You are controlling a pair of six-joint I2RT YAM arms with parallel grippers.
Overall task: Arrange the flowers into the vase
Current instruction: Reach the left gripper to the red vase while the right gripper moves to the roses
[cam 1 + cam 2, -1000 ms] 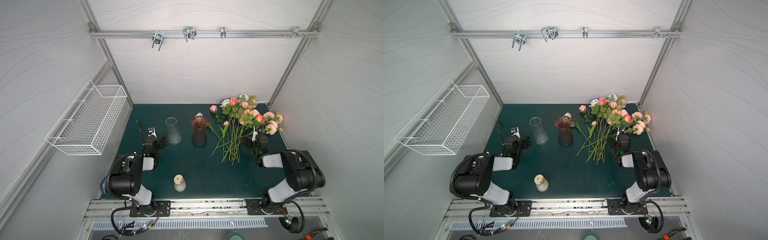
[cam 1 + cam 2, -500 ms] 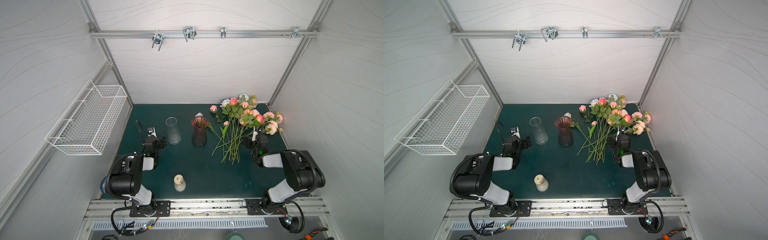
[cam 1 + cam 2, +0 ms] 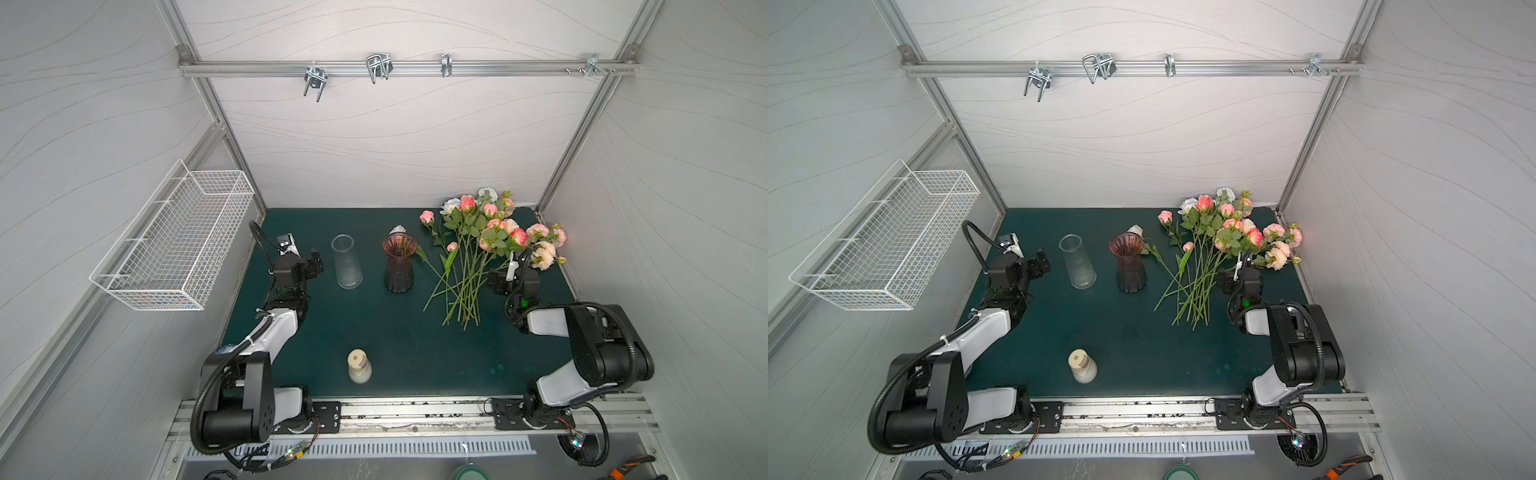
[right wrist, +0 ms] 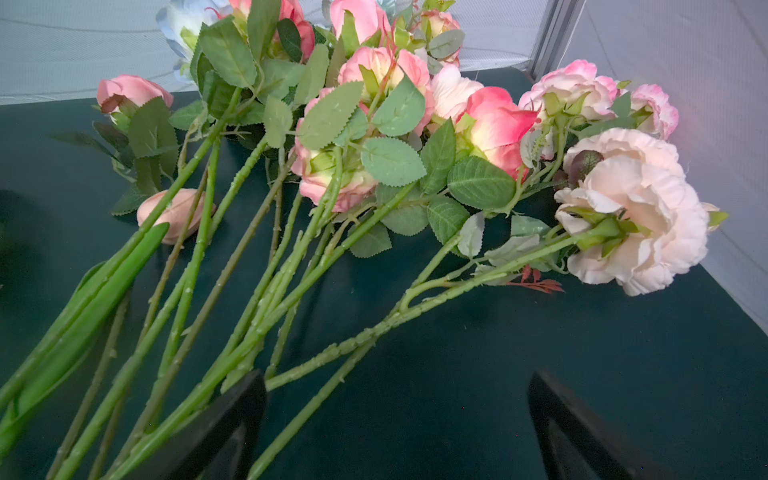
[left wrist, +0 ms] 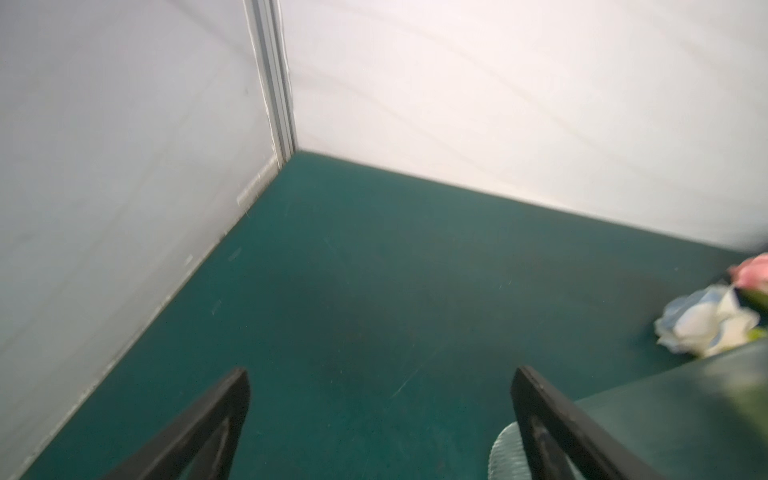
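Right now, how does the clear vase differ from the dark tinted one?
The clear vase is colourless and see-through; the tinted vase is reddish-purple. The clear vase has a plain rim; the tinted vase is ribbed with a flared rim. The clear vase stands nearer the left hand, the tinted vase nearer the flowers. Both stand upright and hold no flowers.

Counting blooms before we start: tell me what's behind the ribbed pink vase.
One white bloom lies on the mat behind the pink vase, its stem leading toward the main pile. The vase rim covers part of the bloom.
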